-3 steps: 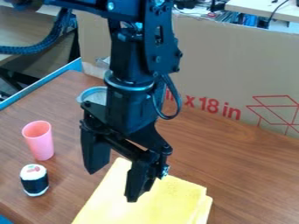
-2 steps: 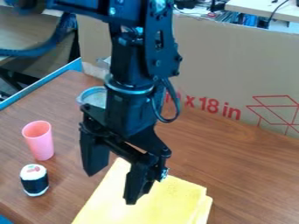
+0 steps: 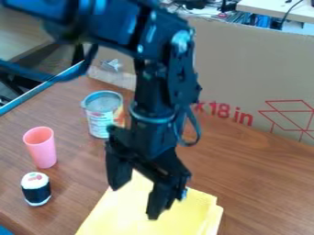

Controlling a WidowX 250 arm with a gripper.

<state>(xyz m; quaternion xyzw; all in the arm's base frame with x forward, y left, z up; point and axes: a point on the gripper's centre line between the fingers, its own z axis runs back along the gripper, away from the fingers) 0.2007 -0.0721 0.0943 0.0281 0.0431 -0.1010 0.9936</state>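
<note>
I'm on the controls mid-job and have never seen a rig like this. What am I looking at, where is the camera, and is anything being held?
The machine is one black robot arm, coming in from the top of the view. At its lower end is a two-fingered claw. It is open, with nothing between its fingers, and hangs over a yellow cloth.

The view comes from a fixed camera looking down at a slant onto a wooden tabletop. Towards the left stands a pink cup, with a small black-and-white roll nearer the camera. A tin can stands farther back, and a cardboard sheet rises behind the table.
</note>
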